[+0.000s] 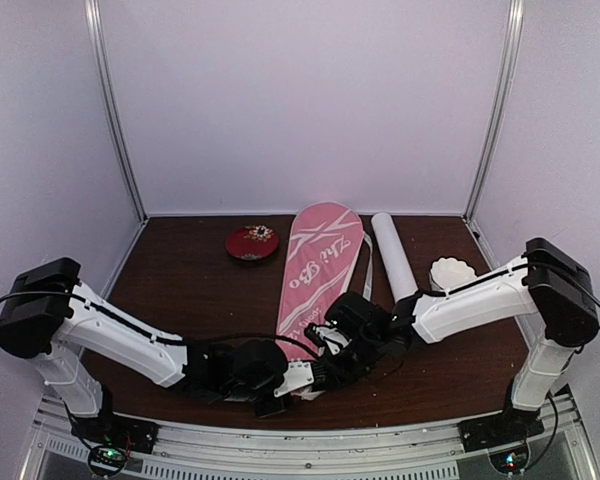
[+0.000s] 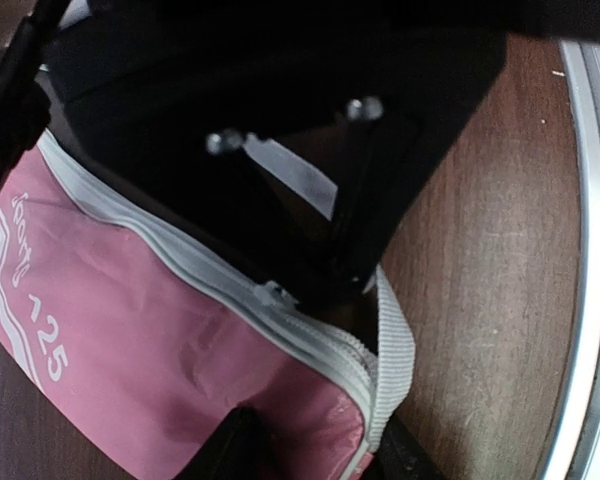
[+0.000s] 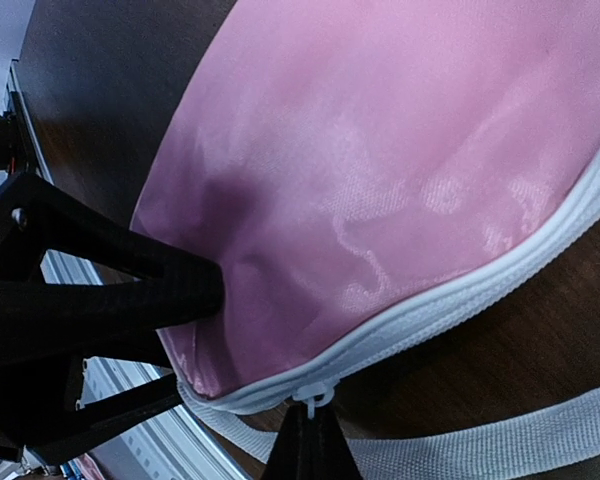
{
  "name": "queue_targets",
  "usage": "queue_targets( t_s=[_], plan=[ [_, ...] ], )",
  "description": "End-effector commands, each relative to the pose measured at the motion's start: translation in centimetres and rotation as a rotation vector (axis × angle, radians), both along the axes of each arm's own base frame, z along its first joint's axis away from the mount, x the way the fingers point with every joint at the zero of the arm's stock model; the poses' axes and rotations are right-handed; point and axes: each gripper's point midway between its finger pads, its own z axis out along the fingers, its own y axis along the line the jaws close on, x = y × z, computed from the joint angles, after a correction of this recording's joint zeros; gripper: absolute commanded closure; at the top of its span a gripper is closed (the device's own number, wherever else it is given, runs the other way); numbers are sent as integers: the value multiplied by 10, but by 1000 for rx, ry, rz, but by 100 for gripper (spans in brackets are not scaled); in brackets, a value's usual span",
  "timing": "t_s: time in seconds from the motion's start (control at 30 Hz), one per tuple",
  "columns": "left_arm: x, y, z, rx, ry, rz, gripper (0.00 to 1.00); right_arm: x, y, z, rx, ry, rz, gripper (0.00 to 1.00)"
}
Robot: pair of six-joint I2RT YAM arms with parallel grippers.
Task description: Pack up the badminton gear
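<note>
The pink racket-shaped bag (image 1: 315,260) lies lengthwise down the table's middle, narrow end toward me. My left gripper (image 1: 298,378) (image 2: 320,445) is shut on that narrow end of the bag (image 2: 130,330), one finger on top of the fabric and one underneath. My right gripper (image 1: 330,365) (image 3: 312,425) is shut on the white zipper pull (image 3: 316,393) at the bag's edge. The zipper (image 3: 460,300) runs closed away from the pull. A long white tube (image 1: 392,255) lies to the right of the bag, and a white scalloped bowl (image 1: 452,272) sits further right.
A small dark red dish (image 1: 252,242) sits at the back left of the bag. The bag's white webbing strap (image 3: 480,445) trails on the wood under my right gripper. The table's metal front rail (image 2: 585,300) runs close beside both grippers.
</note>
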Motion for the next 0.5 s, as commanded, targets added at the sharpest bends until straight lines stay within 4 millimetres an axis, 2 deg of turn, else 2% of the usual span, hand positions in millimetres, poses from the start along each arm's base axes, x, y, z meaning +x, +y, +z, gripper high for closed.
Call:
queue_targets(
  t_s=[0.0,0.23,0.33,0.47],
  plan=[
    [13,15,-21,78,28,88,59,-25,24,21,151,93,28,100],
    [15,17,-22,72,30,114,59,-51,31,29,231,184,46,100],
    [16,19,-21,72,26,124,59,-57,38,31,280,222,47,100],
    [17,20,-20,71,25,130,59,-60,36,33,288,235,50,100]
  ],
)
